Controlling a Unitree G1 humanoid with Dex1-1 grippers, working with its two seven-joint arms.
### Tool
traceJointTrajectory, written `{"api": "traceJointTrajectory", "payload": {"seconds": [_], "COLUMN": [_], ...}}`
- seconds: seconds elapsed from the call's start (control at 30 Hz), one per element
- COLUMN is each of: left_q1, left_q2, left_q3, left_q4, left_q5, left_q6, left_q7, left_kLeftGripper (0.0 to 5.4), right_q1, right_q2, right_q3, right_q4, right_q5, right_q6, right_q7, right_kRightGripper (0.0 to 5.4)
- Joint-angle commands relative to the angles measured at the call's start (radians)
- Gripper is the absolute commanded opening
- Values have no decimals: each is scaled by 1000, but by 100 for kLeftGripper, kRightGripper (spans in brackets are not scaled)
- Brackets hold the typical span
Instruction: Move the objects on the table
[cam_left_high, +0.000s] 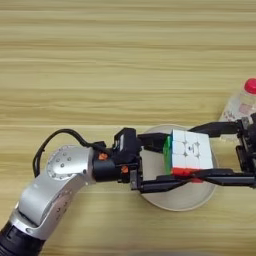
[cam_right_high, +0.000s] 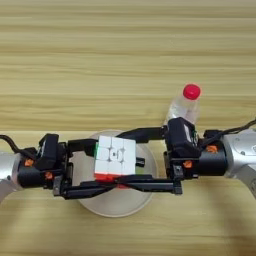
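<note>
So the puzzle cube (cam_right_high: 115, 158) sits over the round off-white plate (cam_right_high: 116, 206) near the front edge of the counter (cam_left_high: 100, 65), white face up, with a small dark logo on the centre tile that's too tiny to read. Both hands are on it: left hand (cam_left_high: 162, 162) and right hand (cam_right_high: 131, 159) each have their black fingers spread around the cube, one finger behind and one in front. The clear bottle (cam_right_high: 183, 106) with the red cap stands just behind the right hand; no readable label.

Silver rounded forearms, black wrist housings with orange dots, looping black cables, long black fingers (cam_right_high: 150, 134).
</note>
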Motion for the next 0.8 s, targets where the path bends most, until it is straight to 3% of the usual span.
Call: {"api": "traceJointTrajectory", "payload": {"seconds": [0.03, 0.43, 0.8], "left_q1": [-9, -9, -10], "left_q2": [-1, -6, -7], "left_q3": [4, 5, 5], "left_q4": [10, 15, 14], "left_q5": [22, 29, 25], "left_q6": [-11, -15, -13], "left_q7": [9, 7, 7], "left_kLeftGripper": [327, 327, 327], "right_q1": [-11, -10, -10], "right_q2": [-11, -10, -12], "right_q3": [14, 19, 20], "right_q4": [-11, -10, -9], "right_q5": [-20, -21, -22], "right_q6": [-12, -13, -14], "right_q7": [4, 7, 9], "right_kRightGripper": [332, 332, 472]}}
